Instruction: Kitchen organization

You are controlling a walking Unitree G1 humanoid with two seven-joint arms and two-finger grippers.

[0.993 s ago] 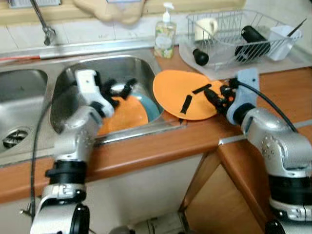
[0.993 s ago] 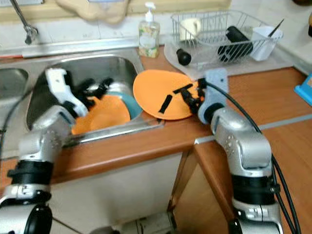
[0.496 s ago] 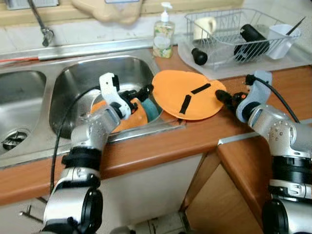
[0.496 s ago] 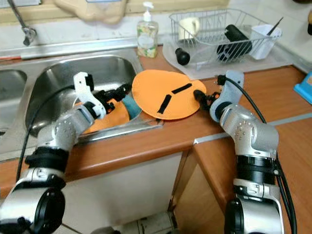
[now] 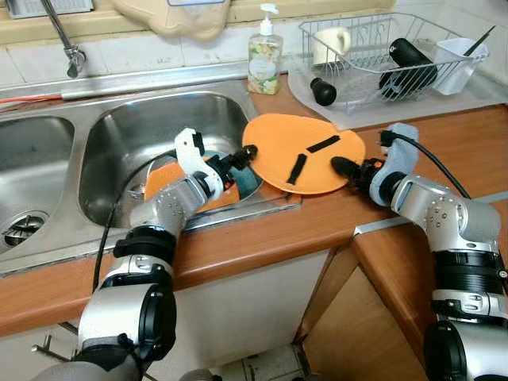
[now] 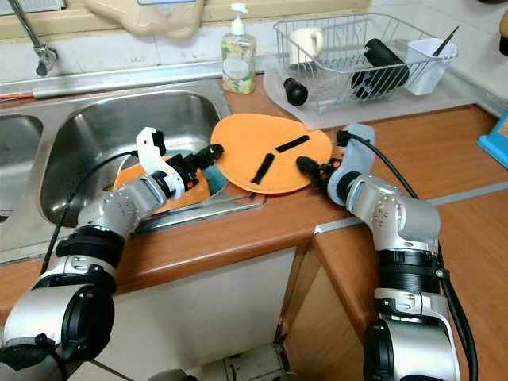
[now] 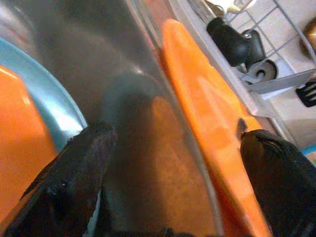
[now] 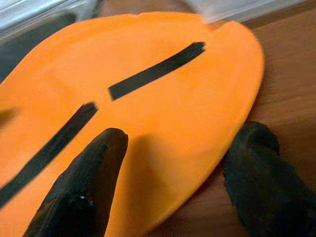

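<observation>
Left eye view: an orange plate [image 5: 304, 153] marked with 2 black strips lies tilted, one edge over the rim of the steel sink [image 5: 119, 127], the rest on the wooden counter [image 5: 444, 143]. The right gripper [image 5: 343, 167] sits at the plate's right edge, nearer than the left gripper [image 5: 238, 156], which reaches from the basin toward the left edge. In the basin lie another orange dish [image 5: 163, 178] and a teal one [image 5: 248, 181].

Right eye view: the wire rack [image 6: 361, 48] behind holds a mug [image 6: 305, 41], a black bottle [image 6: 379, 65] and a white tub [image 6: 429, 63]; a soap bottle [image 6: 238, 57] stands by the sink.

Left wrist view: fingers spread, empty, the plate's edge between them.

Right wrist view: fingers apart, straddling the plate's rim, not yet closed.
</observation>
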